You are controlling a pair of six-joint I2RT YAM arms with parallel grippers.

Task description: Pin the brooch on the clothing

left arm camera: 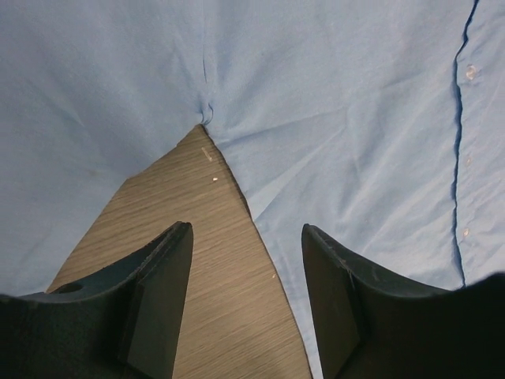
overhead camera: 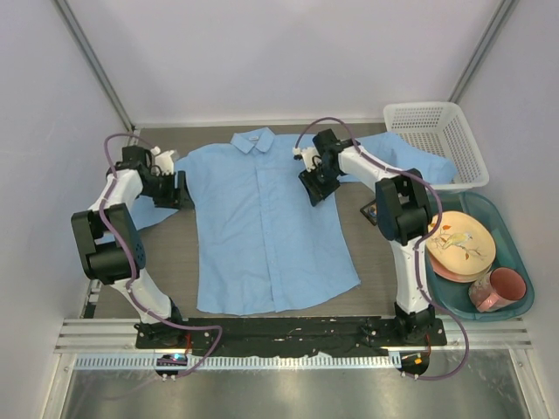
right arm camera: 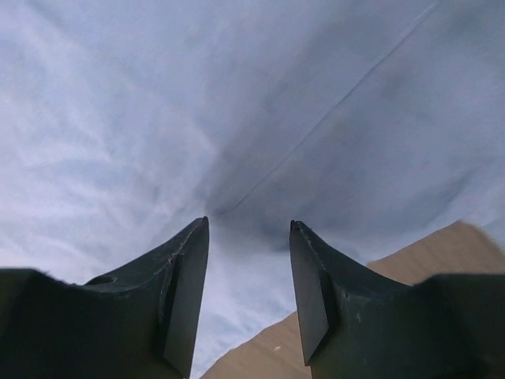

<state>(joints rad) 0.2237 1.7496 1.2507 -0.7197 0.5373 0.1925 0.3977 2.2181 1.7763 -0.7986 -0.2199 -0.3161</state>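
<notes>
The light blue shirt point(overhead camera: 262, 227) lies flat on the table, collar at the far side, sleeves spread out. My left gripper point(overhead camera: 182, 190) is open and empty at the shirt's left armpit; in the left wrist view its jaws point(left arm camera: 246, 260) straddle the wooden table wedge point(left arm camera: 197, 237) between sleeve and body point(left arm camera: 347, 142). My right gripper point(overhead camera: 316, 190) is open and empty over the shirt's right armpit, with blue fabric point(right arm camera: 237, 118) under its jaws point(right arm camera: 248, 245). The brooch is in the small black case right of the shirt.
A small black square case point(overhead camera: 369, 212) lies right of the shirt. A white mesh basket point(overhead camera: 434, 140) stands at the back right. A teal tub point(overhead camera: 507, 218) at the right holds plates point(overhead camera: 460, 246) and a pink mug point(overhead camera: 500, 290).
</notes>
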